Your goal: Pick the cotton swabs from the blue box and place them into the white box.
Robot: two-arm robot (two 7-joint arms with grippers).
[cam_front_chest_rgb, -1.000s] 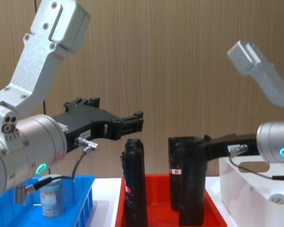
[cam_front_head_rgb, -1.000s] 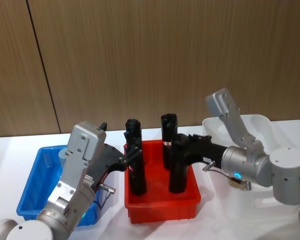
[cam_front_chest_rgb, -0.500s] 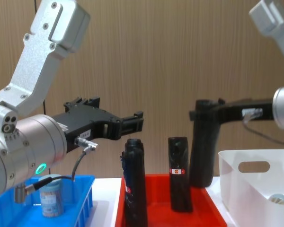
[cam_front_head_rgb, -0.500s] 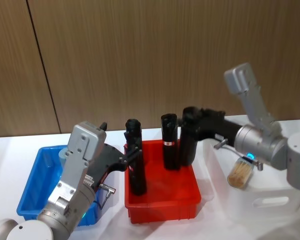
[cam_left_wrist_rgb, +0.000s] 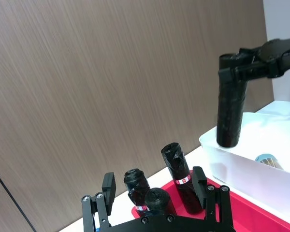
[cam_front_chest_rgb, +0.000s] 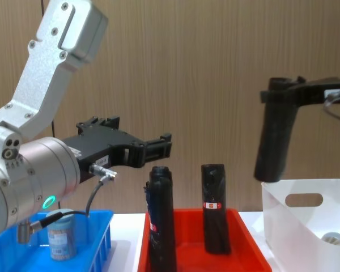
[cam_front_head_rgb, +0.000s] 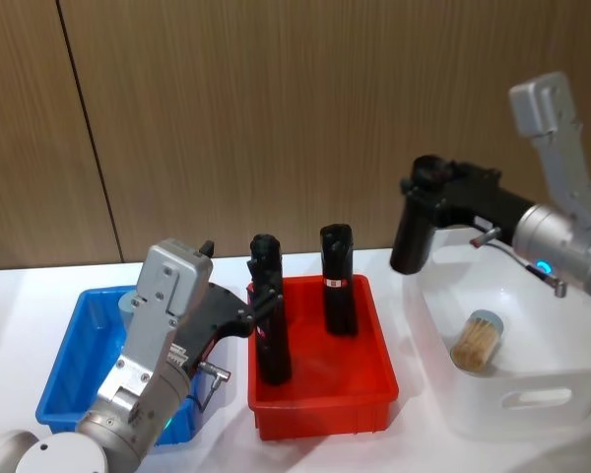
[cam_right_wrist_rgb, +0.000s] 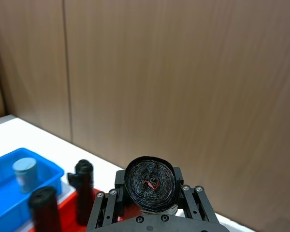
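One tub of cotton swabs [cam_front_chest_rgb: 61,236] stands in the blue box [cam_front_head_rgb: 67,367] at the left, partly behind my left arm. Another tub of cotton swabs [cam_front_head_rgb: 476,340] lies inside the white box [cam_front_head_rgb: 528,406] at the right. My left gripper [cam_front_chest_rgb: 165,145] hovers open and empty between the blue box and the red bin. My right gripper [cam_front_head_rgb: 426,189] is raised above the white box's near-left rim, shut on the top of a tall black cylinder [cam_front_head_rgb: 410,244] that hangs upright from it.
A red bin [cam_front_head_rgb: 320,404] sits between the two boxes. It holds three upright black cylinders, two with red labels [cam_front_head_rgb: 269,327] [cam_front_head_rgb: 339,283] showing. A brown wood-panel wall runs behind the white table.
My right gripper has lifted a black cylinder out of the red bin and carried it up and to the right, over the white box's edge. The left arm has not moved.
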